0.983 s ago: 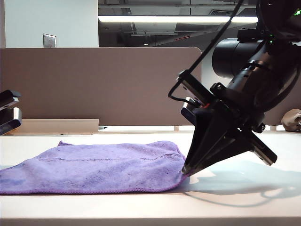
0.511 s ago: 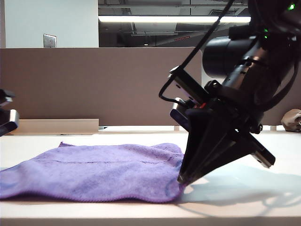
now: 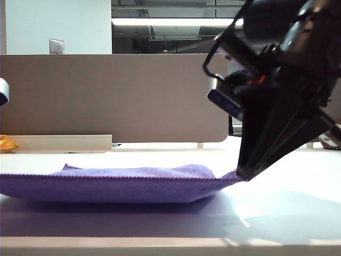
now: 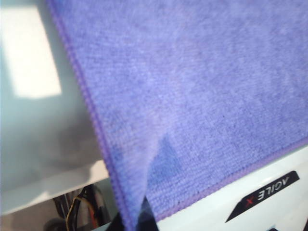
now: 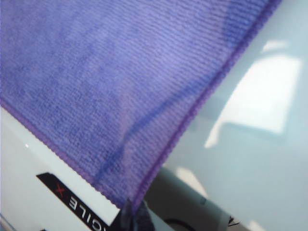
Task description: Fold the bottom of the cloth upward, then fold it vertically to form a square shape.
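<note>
The purple cloth (image 3: 117, 184) lies across the white table (image 3: 277, 213) with its near edge raised off the surface. My right gripper (image 3: 242, 173) points down at the cloth's right corner and is shut on it. The right wrist view shows that corner pinched between the black fingertips of the right gripper (image 5: 131, 216), with the cloth (image 5: 106, 82) spreading away from them. In the left wrist view my left gripper (image 4: 135, 222) is shut on the other corner of the cloth (image 4: 192, 96). In the exterior view only a sliver of the left arm (image 3: 2, 92) shows at the left edge.
A brown partition panel (image 3: 106, 96) stands behind the table. An orange object (image 3: 6, 143) sits at the far left and a beige one (image 3: 333, 133) at the far right. Cables (image 4: 77, 211) hang below the table edge.
Both grippers have risen with the cloth's near corners, lifting its front edge off the table. The right gripper has also shifted right. The left arm has climbed almost out of the exterior view.
</note>
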Action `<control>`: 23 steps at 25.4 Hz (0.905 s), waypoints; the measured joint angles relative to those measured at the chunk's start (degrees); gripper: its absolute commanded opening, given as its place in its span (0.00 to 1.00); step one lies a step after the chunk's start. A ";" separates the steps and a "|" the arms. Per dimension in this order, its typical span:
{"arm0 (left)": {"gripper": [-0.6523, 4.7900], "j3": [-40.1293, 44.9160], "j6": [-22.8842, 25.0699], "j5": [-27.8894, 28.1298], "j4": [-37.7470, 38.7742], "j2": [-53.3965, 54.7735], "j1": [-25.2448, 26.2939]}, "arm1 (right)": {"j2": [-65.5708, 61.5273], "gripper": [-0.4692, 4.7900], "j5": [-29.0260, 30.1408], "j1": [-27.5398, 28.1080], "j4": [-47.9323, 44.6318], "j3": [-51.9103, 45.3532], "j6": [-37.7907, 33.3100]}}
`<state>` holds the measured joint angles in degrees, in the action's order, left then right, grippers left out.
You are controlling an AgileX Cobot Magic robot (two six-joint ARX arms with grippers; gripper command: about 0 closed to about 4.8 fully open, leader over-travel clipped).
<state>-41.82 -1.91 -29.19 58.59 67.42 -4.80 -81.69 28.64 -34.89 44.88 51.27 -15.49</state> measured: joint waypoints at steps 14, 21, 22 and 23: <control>0.11 3.78 -5.88 0.90 6.67 -13.42 -9.97 | 8.94 0.09 -2.91 -4.81 6.05 -6.05 -0.46; 0.11 3.93 -9.35 0.83 9.42 -18.47 -9.99 | 13.40 0.09 -3.50 -5.73 7.28 -6.05 -2.93; 0.11 3.93 -9.38 0.81 9.94 -18.49 -9.99 | 14.16 0.09 -3.37 -5.75 7.96 -6.05 -2.93; 0.11 3.93 -9.38 0.70 10.27 -18.64 -9.99 | 15.02 0.09 -3.37 -5.75 8.37 -6.05 -2.93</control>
<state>-37.89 -11.29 -28.49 68.86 48.77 -14.79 -66.67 25.28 -40.64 53.25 45.21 -18.41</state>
